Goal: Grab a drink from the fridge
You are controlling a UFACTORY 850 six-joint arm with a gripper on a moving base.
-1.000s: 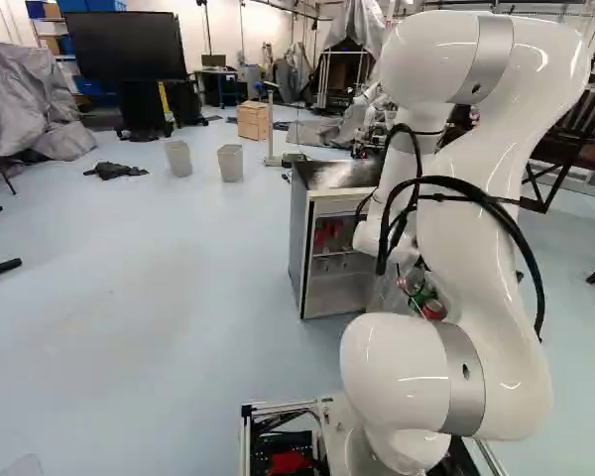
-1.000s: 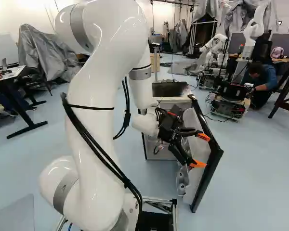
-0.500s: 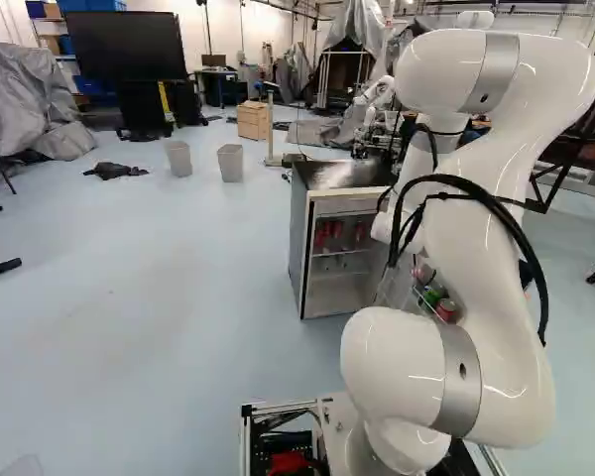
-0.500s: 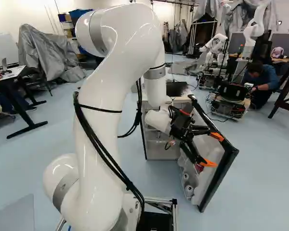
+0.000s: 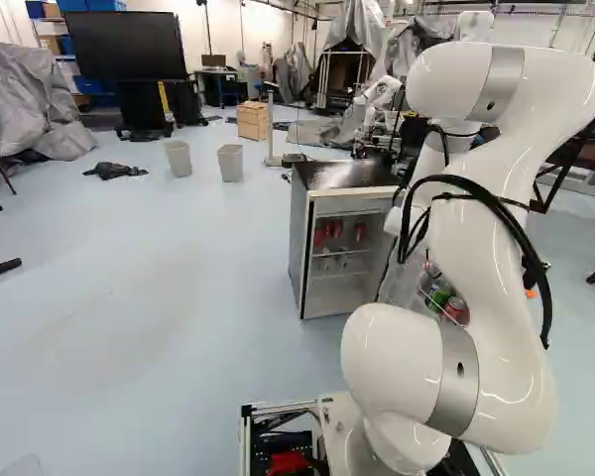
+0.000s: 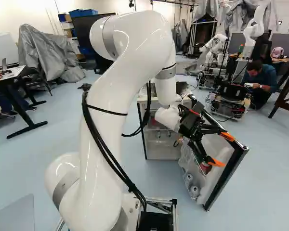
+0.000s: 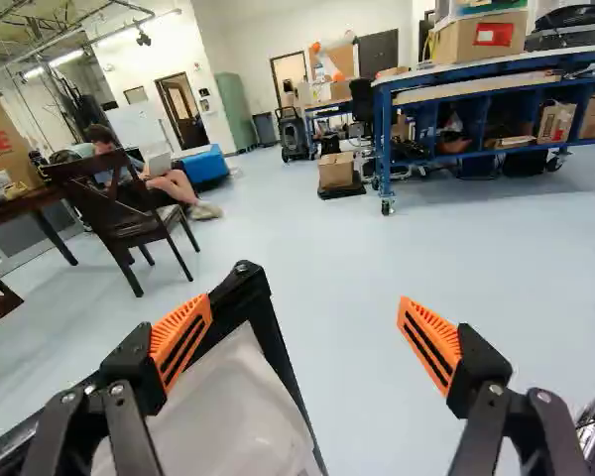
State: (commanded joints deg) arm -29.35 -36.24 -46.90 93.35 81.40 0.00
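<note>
Gripper [image 6: 222, 149] hung at the end of the white arm [image 6: 144, 48], its two orange-padded fingers spread wide apart and gripping nothing. The fridge [image 5: 297, 243] stood ahead of the base, its door [image 6: 225, 180] swung open. In the right base view the gripper was over the upper part of that door's inner side, and the red can [image 6: 205, 167] was in the door shelving, close by the lower finger rather than in the gap between the pads. A green can [image 5: 437, 295] sat just beside the red one in the left base view, and more red items [image 5: 359, 232] were on a shelf inside the fridge cabinet. In the wrist view one finger overlapped the black door frame near its corner, with the pale liner [image 7: 228, 416] under it; whether they touched could not be told. The other finger was out over the floor [image 7: 347, 278], well clear of the door.
</note>
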